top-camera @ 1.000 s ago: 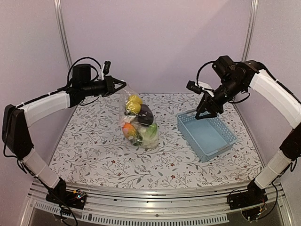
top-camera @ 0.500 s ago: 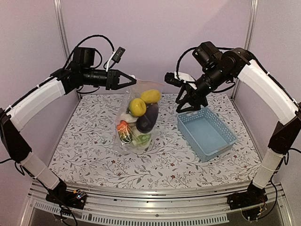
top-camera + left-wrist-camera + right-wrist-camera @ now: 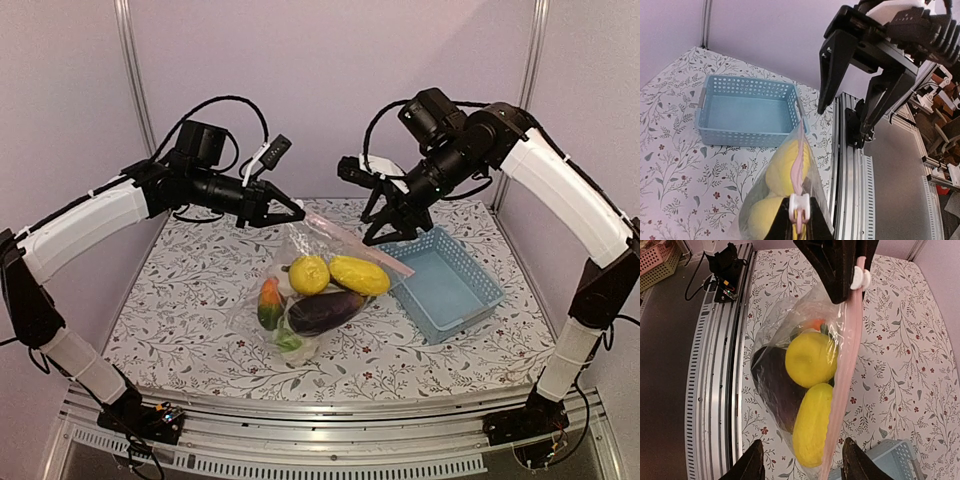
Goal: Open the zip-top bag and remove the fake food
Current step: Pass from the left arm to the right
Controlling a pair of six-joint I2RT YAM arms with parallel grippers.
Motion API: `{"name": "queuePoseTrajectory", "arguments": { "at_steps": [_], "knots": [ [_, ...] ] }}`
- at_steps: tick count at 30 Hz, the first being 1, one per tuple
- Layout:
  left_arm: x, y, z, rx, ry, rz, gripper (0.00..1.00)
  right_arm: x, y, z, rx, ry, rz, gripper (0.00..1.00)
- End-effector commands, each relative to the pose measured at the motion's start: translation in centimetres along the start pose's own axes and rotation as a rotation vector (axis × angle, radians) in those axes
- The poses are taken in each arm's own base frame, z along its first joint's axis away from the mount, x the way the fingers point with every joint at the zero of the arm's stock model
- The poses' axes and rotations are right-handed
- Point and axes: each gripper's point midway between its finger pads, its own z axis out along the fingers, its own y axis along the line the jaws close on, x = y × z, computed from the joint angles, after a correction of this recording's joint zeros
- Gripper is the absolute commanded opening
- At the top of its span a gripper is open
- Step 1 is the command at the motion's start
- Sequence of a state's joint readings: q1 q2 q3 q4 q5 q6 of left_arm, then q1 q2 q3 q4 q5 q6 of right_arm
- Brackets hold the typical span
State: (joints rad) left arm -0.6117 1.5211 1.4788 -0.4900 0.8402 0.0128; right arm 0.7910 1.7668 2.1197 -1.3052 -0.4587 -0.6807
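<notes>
The zip-top bag [image 3: 300, 300] is clear, with a pink zip strip [image 3: 355, 240] and a white slider. It hangs in the air and slants up to my left gripper [image 3: 293, 213]. That gripper is shut on the slider [image 3: 800, 205] at the strip's end. The fake food inside includes a round yellow fruit [image 3: 308, 273], a long yellow piece [image 3: 360, 275], a dark purple eggplant [image 3: 325, 310], an orange piece [image 3: 270, 300] and a green piece. My right gripper [image 3: 385, 228] is open and empty, hovering over the strip's other end [image 3: 840, 430]. The right wrist view shows the bag [image 3: 790, 370] below its fingers [image 3: 752, 462].
The light-blue slotted basket [image 3: 445, 285] stands empty on the table's right side, below the bag's far corner. It also shows in the left wrist view [image 3: 747, 107]. The table's metal front rail [image 3: 320, 420] runs along the near edge. Purple walls close in the back and sides.
My left gripper has moved right and down with the bag's top. The bag has tipped from upright to slanting toward the basket. My right gripper has shifted a little toward the zip strip.
</notes>
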Motion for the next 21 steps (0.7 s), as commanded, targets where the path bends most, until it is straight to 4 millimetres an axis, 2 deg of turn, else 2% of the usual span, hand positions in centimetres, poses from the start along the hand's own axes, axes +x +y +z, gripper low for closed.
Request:
{"name": "queuePoseTrajectory", "arguments": {
  "at_steps": [1,6,10,15,17,20,21],
  "knots": [
    [0.4,-0.2,1.5,0.013,-0.017,0.044,0.00,0.7,0.2,3.7,-0.107,-0.012,0.110,0.53],
    [1.2,-0.9,1.9,0.030,-0.010,0.055,0.00,1.8,-1.1,5.8,-0.089,0.028,0.124,0.54],
    [0.9,-1.3,1.9,0.034,-0.023,0.063,0.00,1.6,-1.4,6.6,-0.103,0.023,0.126,0.53],
    [0.4,-1.9,1.1,0.021,-0.073,0.107,0.00,2.1,-1.5,7.7,-0.130,0.034,0.153,0.44],
    [0.4,-2.0,0.8,0.012,-0.079,0.113,0.00,2.3,-1.4,7.8,-0.129,0.042,0.153,0.33],
    [0.7,-1.7,0.8,-0.002,-0.082,0.117,0.00,2.2,-1.4,7.3,-0.120,0.037,0.141,0.06],
    [0.7,-1.6,0.8,-0.004,-0.085,0.117,0.00,2.1,-1.3,7.2,-0.118,0.036,0.139,0.00]
  ]
}}
